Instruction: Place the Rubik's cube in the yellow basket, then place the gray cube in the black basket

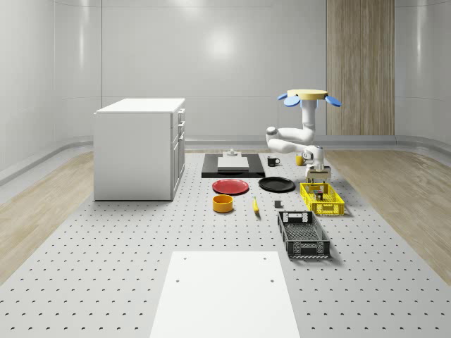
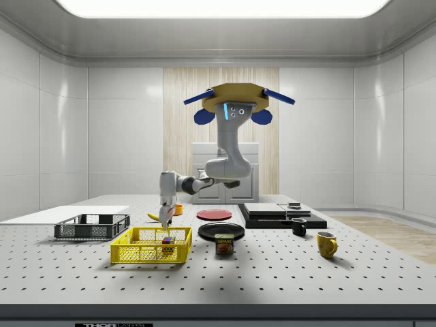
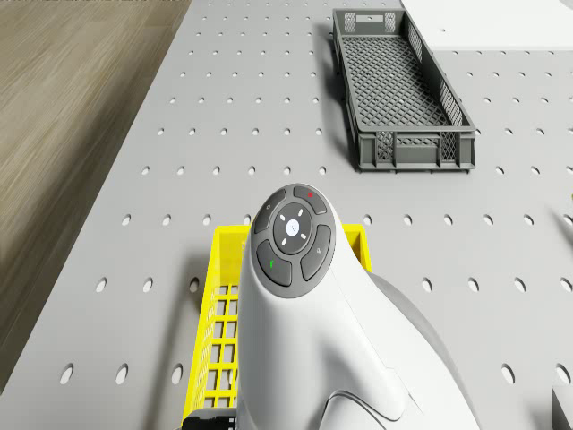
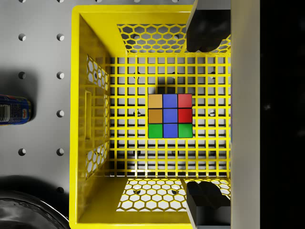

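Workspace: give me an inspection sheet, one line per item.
Surface: gray perforated table with a white panel at the near edge.
Job's things: Rubik's cube lies on the floor of the yellow basket; black basket beside it; the gray cube on the table.
Clutter: red plate, black plate, orange bowl, can, mugs.
Grippers: gripper open above the yellow basket; drone hovers.
Cables: nothing seen.
Surroundings: white cabinet, wood floor.
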Motion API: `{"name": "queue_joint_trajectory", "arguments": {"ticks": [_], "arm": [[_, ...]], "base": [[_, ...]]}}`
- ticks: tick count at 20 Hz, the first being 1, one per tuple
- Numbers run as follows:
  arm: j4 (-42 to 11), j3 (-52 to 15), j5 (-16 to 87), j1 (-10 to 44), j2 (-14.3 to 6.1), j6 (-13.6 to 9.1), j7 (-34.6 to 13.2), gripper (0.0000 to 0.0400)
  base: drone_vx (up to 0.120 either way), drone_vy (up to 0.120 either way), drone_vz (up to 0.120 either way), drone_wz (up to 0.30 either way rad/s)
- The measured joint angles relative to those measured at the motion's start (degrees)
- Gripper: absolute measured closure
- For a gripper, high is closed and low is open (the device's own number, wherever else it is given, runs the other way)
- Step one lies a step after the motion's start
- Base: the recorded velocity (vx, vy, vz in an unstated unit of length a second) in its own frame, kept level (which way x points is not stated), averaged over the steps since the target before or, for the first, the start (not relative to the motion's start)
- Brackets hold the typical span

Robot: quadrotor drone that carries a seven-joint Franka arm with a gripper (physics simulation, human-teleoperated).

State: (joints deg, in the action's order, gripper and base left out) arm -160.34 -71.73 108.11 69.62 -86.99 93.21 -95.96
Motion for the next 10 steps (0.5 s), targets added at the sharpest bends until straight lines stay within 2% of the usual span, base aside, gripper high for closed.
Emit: {"name": "queue_joint_trajectory", "arguments": {"ticks": [1,3,10], "arm": [[0.0,-0.1,-0.1,0.0,0.0,0.0,0.0,0.0],[-0.1,-0.3,-0.3,0.0,0.0,-0.1,0.0,0.0],[-0.1,-0.5,-0.5,0.0,-0.2,0.0,-0.1,0.0]], "base": [[0.0,0.0,0.12,0.0],[0.0,-0.1,0.1,0.0],[0.0,-0.12,0.0,0.0]]}}
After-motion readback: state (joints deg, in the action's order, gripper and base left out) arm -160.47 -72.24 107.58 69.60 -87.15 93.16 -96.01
